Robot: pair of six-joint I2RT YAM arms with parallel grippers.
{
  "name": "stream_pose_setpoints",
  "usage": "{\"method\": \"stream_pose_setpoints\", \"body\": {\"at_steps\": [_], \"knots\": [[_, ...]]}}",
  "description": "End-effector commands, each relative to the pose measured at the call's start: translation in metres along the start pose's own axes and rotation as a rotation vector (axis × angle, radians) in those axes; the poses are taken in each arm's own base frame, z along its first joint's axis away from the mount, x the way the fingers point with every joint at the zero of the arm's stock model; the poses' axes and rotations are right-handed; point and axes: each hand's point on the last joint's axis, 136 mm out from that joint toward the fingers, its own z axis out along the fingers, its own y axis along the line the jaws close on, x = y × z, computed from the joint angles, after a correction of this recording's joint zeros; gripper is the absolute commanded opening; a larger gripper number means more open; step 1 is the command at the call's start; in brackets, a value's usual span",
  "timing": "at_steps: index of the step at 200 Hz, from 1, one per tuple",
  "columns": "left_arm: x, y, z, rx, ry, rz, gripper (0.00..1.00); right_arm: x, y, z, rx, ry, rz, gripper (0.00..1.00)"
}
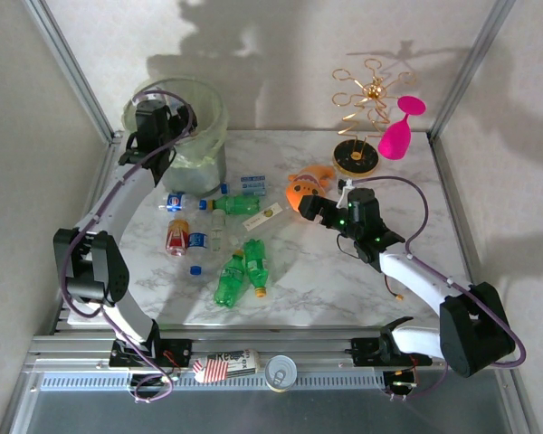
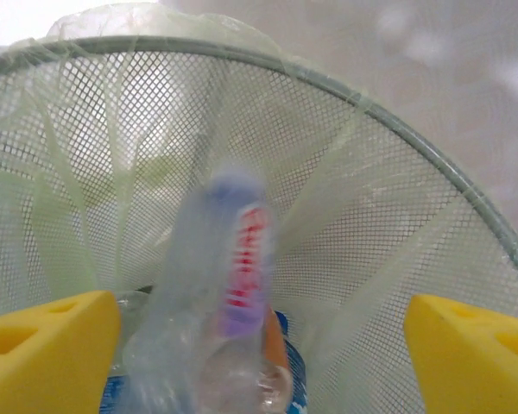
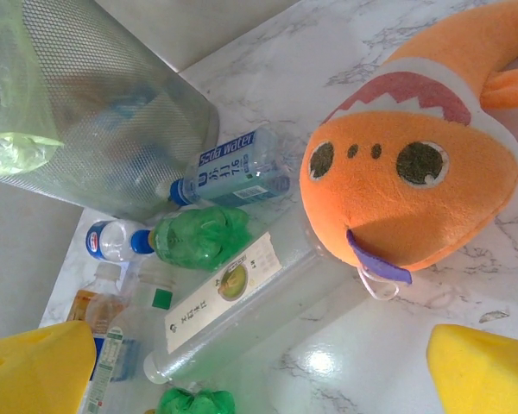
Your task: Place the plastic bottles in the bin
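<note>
The left hand (image 1: pixel 166 127) hangs over the bin (image 1: pixel 214 155) with its yellow fingers (image 2: pixel 52 345) spread wide, gripping nothing. Between and just below them a blurred clear bottle (image 2: pixel 211 302) with red lettering sits inside the bag-lined mesh wall. The right hand (image 1: pixel 319 210) is also open and empty above the desk (image 1: pixel 344 280). The orange fish toy (image 3: pixel 406 164) lies just ahead of it. The other plastic bottles (image 1: pixel 240 271) lie scattered to its left, a long clear bottle (image 3: pixel 233 297) nearest.
</note>
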Motion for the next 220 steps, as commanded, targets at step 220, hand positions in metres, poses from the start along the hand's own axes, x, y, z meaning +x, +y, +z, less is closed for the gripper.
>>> {"method": "stream_pose_setpoints", "body": {"at_steps": [220], "knots": [[0.190,-0.125,-0.123,0.543,0.378,0.163,0.97,0.036,-0.001,0.036,0.079,0.058,0.102,0.99]]}}
